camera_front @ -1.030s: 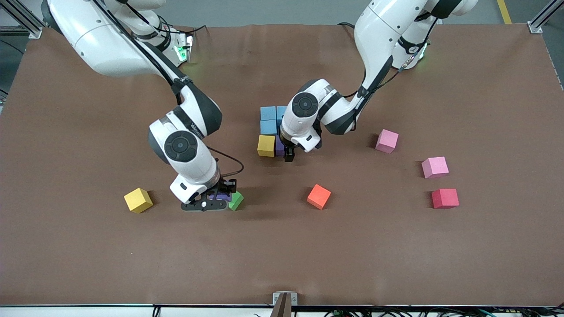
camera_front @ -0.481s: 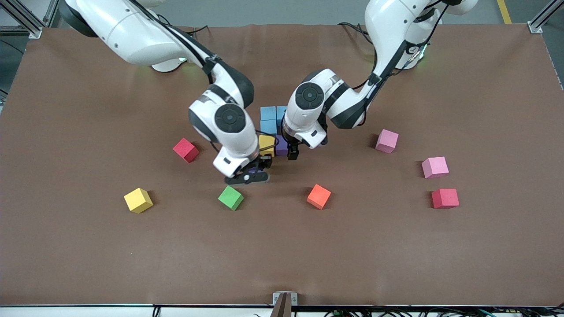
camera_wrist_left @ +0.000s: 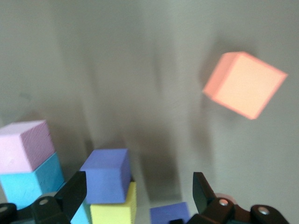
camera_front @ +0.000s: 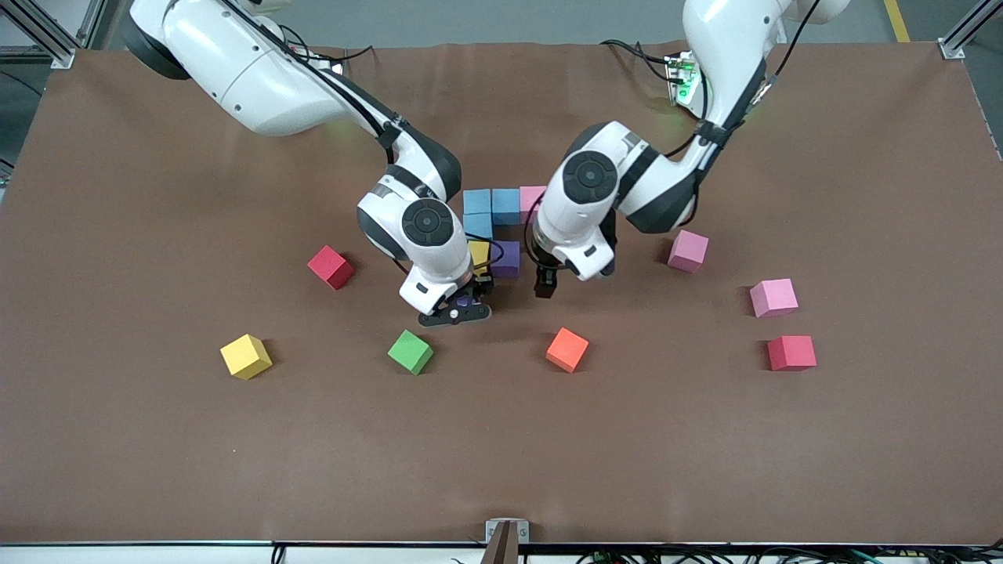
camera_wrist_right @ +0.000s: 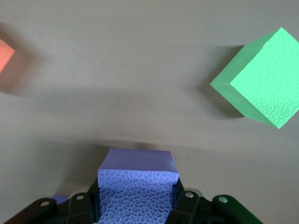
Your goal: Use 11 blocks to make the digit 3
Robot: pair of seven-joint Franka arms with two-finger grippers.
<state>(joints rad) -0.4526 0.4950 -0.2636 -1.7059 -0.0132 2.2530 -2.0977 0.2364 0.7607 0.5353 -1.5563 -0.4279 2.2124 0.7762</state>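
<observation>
**Carrying a purple block toward the cluster**

Gripping a purple block, my right gripper has its fingers clamped on the cube's sides, over the table at about six o'clock from the yellow block in the cluster. My left gripper hangs with fingers spread and empty, just at four o'clock from the placed purple block. I see the cluster's light blue blocks and a pink block at its twelve o'clock edge. Loose on the table lie the green block, orange block, a second yellow block, two pink blocks and two red cubes.
</observation>
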